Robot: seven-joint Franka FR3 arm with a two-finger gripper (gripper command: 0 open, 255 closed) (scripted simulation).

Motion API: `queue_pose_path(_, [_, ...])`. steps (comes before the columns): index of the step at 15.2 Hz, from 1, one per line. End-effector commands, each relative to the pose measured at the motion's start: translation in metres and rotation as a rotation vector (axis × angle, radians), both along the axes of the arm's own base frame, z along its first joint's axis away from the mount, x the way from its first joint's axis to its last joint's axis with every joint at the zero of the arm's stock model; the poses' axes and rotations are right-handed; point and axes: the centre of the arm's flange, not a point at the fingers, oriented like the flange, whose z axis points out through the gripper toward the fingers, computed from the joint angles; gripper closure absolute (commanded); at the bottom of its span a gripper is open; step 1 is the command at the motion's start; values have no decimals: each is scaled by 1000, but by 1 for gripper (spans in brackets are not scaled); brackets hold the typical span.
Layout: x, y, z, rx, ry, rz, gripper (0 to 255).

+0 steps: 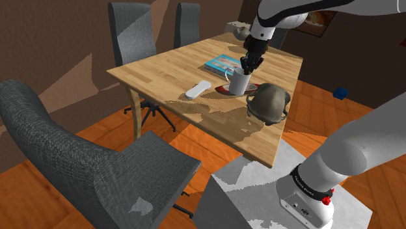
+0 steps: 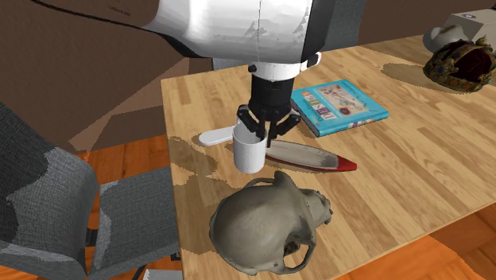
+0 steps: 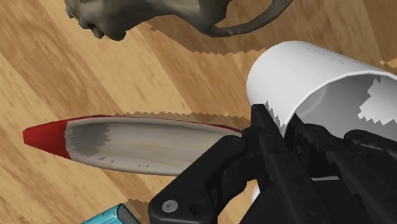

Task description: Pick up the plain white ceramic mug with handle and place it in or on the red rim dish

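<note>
The white mug (image 1: 238,82) (image 2: 249,150) (image 3: 299,73) is upright over one end of the shallow red rim dish (image 1: 223,90) (image 2: 316,158) (image 3: 130,144) on the wooden table (image 1: 169,71). My gripper (image 1: 250,64) (image 2: 266,127) (image 3: 302,149) comes down from above and is shut on the mug's rim, one finger inside and one outside. I cannot tell whether the mug's base rests on the dish or hangs just above it. The handle is visible.
A grey skull (image 1: 268,103) (image 2: 266,224) (image 3: 127,16) lies close beside the mug. A blue book (image 1: 221,62) (image 2: 339,106) lies behind the dish and a flat white object (image 1: 198,89) (image 2: 213,136) beside it. Grey chairs (image 1: 84,162) ring the table.
</note>
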Motion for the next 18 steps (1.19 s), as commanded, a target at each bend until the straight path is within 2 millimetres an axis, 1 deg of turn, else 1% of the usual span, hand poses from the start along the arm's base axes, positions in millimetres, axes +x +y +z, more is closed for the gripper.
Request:
queue_pose_path(1, [1,0,11,0,0,0,255])
queue_pose_path(3, [1,0,21,0,0,0,255])
queue_pose_path(15, [88,-128,56,0,0,0,255])
queue_pose_path(16, [93,-136,58,0,0,0,255])
queue_pose_path(18, [93,-136,48,0,0,0,255])
